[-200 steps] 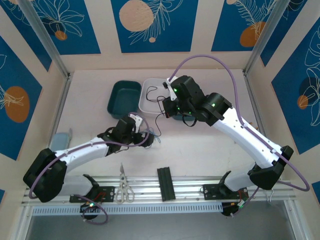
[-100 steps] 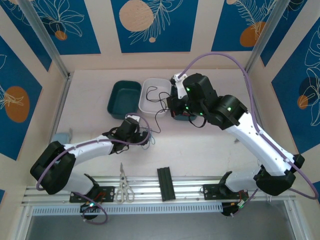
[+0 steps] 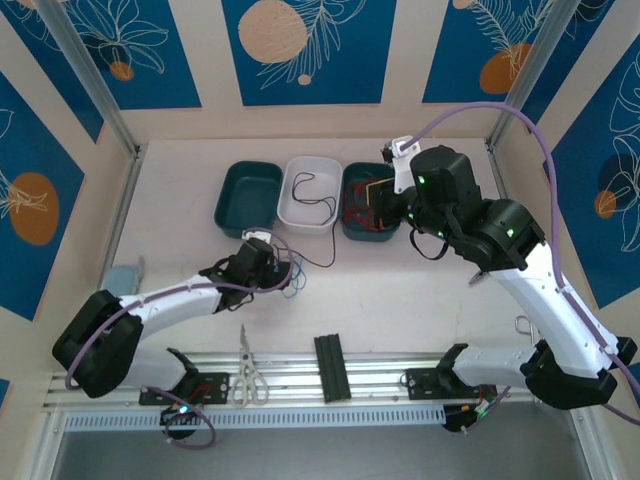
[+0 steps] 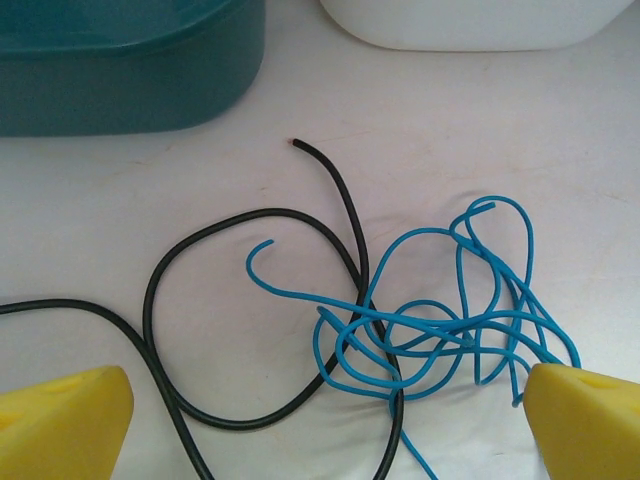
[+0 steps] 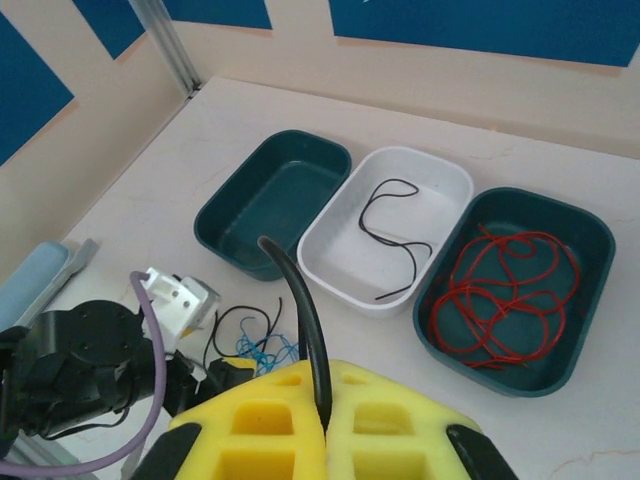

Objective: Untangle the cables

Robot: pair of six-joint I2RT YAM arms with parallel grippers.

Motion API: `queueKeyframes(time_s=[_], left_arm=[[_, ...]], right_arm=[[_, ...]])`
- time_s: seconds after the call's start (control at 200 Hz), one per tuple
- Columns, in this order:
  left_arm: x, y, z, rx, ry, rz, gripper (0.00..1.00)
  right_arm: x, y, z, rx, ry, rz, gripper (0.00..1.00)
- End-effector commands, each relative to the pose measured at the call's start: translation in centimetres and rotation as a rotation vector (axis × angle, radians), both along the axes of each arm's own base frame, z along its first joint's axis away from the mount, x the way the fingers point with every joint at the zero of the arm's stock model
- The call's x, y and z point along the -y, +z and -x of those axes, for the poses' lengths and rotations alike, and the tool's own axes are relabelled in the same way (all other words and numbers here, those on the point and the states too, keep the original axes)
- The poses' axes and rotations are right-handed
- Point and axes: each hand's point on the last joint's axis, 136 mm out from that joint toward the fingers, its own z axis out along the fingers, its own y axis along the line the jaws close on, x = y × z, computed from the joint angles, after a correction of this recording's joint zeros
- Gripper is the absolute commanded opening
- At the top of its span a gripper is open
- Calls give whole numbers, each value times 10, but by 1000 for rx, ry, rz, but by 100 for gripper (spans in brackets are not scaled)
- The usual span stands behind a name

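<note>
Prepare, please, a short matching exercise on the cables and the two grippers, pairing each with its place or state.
Things:
1. red cable
2. blue cable
3. left gripper
4. right gripper

Places or states:
A. shut on a black cable
B. tangled on the table
C. lying in a teal tray
D. open

Pairs: 1-C, 2-B, 3-D, 4-A

- Blue cable [image 4: 440,320] knotted near left on your table [image 4: 450,120], black cable [image 4: 160,290] crossing it.
- Red cable [image 5: 505,290] coiled in far right tray [image 5: 530,193]; black strand [image 5: 395,235] in white tray [image 5: 345,255].
- Black length [image 5: 300,310] pinched in your right gripper [image 5: 325,385].
</note>
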Motion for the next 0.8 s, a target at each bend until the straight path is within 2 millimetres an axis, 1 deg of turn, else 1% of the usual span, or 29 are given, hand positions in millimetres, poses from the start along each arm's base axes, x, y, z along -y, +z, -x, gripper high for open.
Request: queueKeyframes(time_s=[0.0,0.11,0.245,0.425,0.595,0.695,0.795], left_arm=[[-7,4,3,-2,20,5,100],[-7,12,6,4,6,13,100],[-11,27,10,29,4,30,100],[-27,48,18,89,39,42,100],[-44,65,24,162,83,54,100],[-51,71,27,195,102,70,100],[-54,74,30,212,105,81,100]], right_arm=[[10,14,-1,40,-18,-8,0],[4,13,-11,34,-12,-27,0],[0,4,-34,31,-52,-19,0],[5,-14,-77,-22,-137,-11,0],[-4,-20,-116,-57,-172,-53,0],[-8,-27,-141,-71,-210,-32,0],[-10,-40,-166,-92,-264,15,0]])
